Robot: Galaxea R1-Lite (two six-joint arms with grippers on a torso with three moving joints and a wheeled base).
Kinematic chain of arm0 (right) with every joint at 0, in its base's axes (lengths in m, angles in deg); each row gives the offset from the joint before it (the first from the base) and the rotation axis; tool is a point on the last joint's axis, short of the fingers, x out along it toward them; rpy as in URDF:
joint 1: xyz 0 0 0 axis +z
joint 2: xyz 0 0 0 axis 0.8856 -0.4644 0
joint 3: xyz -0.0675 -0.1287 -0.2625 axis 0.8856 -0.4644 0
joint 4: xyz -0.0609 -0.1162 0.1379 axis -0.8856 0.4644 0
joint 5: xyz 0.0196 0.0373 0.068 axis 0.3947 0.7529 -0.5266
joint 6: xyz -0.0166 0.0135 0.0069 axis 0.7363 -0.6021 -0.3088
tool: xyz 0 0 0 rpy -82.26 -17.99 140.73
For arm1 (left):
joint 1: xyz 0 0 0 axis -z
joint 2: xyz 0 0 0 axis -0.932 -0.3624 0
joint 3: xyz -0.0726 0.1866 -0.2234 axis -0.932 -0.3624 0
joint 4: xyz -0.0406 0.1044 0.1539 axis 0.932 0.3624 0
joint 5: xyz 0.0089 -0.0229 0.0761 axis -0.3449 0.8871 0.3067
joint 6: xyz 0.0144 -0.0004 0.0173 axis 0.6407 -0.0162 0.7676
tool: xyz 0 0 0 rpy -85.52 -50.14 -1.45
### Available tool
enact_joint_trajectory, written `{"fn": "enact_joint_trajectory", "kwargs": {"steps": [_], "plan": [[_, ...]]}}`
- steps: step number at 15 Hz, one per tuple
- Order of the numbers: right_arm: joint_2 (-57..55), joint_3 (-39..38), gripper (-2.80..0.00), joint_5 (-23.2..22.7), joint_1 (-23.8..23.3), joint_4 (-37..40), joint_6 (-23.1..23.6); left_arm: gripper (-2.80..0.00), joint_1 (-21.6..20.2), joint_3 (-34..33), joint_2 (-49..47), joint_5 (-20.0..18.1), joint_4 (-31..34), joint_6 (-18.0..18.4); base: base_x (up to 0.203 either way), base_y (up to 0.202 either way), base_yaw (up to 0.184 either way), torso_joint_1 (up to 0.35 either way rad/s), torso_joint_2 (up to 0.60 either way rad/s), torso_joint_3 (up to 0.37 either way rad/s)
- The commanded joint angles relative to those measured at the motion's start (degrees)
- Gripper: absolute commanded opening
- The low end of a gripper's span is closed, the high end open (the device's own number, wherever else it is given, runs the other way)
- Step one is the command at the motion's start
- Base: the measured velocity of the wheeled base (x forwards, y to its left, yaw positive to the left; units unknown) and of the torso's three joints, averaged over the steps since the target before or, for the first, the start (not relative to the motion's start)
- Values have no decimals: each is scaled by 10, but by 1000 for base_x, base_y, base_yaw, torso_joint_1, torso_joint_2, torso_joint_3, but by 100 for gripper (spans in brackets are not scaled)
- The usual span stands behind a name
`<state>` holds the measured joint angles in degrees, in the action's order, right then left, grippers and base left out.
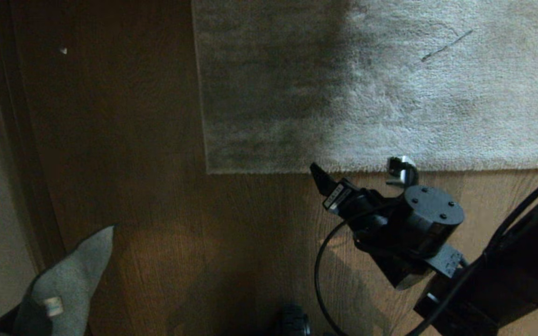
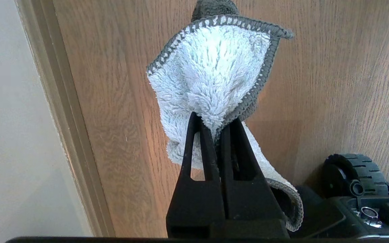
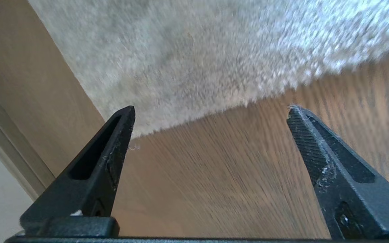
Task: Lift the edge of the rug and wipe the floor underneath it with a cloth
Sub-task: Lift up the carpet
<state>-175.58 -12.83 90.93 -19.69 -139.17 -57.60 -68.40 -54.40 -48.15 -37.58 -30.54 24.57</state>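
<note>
One straight rug edge (image 1: 390, 169) and its square corner are seen lying flat on the brown wood-grain floor (image 1: 157, 210); the pile is pale, plush and short. The right gripper (image 1: 360, 175) is held low at that border, its black ridged jaws spread wide with nothing between them. The fluffy pale grey cloth (image 2: 211, 74), dark-stitched at its hem, is clamped in the left gripper (image 2: 214, 128) at the lower left, by the skirting.
</note>
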Motion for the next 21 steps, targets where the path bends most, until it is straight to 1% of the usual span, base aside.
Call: {"fn": "enact_joint_trajectory", "kwargs": {"steps": [1, 6, 21], "plan": [[-19, 14, 0, 10, 14, -28, -2, -280, 0, 0, 0, 0, 0, 0, 0, 0, 0, 0, 0, 0], [-44, 32, 0, 18, 45, -28, -2, -280, 0, 0, 0, 0, 0, 0, 0, 0, 0, 0, 0, 0], [-90, 74, 0, 19, 47, -28, 0, -280, 0, 0, 0, 0, 0, 0, 0, 0, 0, 0, 0, 0]]}}
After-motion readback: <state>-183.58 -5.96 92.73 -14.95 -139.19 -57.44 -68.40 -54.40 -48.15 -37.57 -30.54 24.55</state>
